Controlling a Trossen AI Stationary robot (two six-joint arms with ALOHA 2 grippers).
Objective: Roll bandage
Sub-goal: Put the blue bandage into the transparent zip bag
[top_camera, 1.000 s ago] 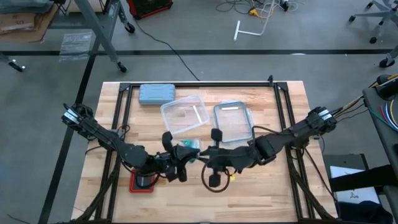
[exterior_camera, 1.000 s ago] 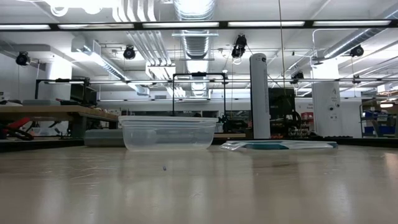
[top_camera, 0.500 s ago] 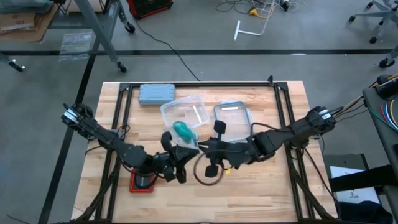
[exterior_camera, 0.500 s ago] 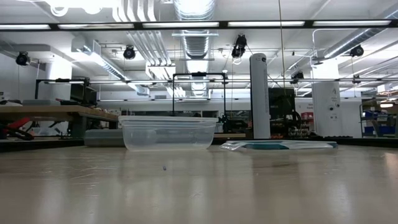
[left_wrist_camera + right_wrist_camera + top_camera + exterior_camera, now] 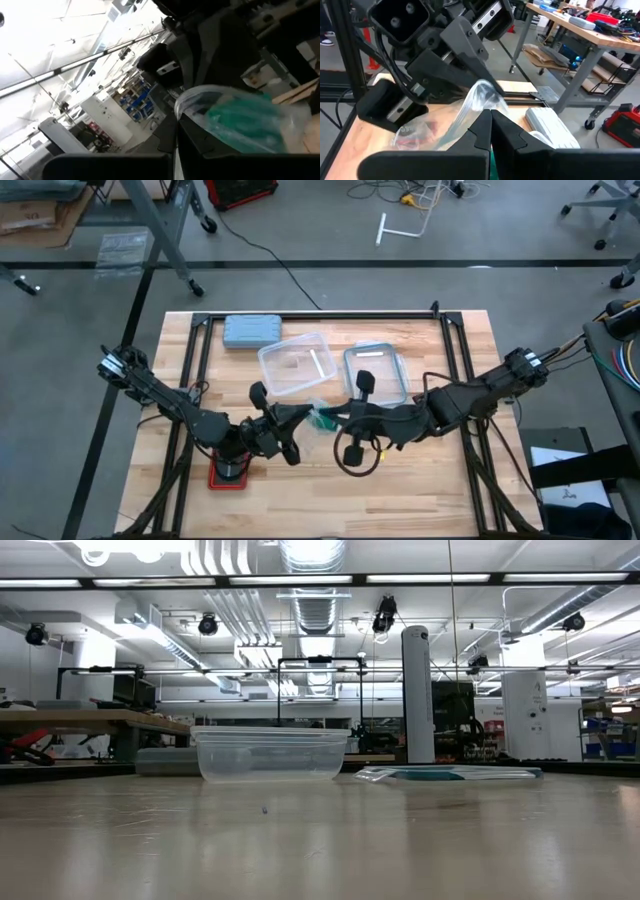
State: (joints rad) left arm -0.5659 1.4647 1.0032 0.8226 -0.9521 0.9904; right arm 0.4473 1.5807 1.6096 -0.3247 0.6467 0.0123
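Observation:
The teal bandage (image 5: 321,419) sits inside a clear plastic wrapper (image 5: 235,117) that hangs in the air over the table's middle, between my two grippers. My left gripper (image 5: 292,423) is on the wrapper's left side and is shut on it. My right gripper (image 5: 338,418) comes from the right and is shut on the wrapper too. In the right wrist view the clear plastic (image 5: 479,97) stands out of my fingertips, with the left gripper (image 5: 447,60) just beyond. The low view shows neither arm nor the bandage. My left gripper holds the wrapper's edge (image 5: 183,107) at its shut fingertips, coming level from the table's left. The bandage bulges in the plastic beside one finger (image 5: 210,145), clear of the table. My right gripper pinches a gathered end of the clear wrapper (image 5: 485,102) between its two fingers (image 5: 507,135), coming from the table's right. The plastic stretches from there toward the left gripper, clear of the table.
A clear tub (image 5: 293,365) and its flat lid (image 5: 375,373) lie just beyond the grippers, with a grey-blue case (image 5: 251,330) at the far left. A red-based object (image 5: 228,473) sits under the left arm. A black cable loop (image 5: 357,456) hangs below the right arm.
The wrapped bandage swung toward the clear tub half a second ago and has come back down between the grippers. My right gripper and wrist have shifted toward the table's right edge, and its cable loop has moved with them. Both grippers have stayed shut.

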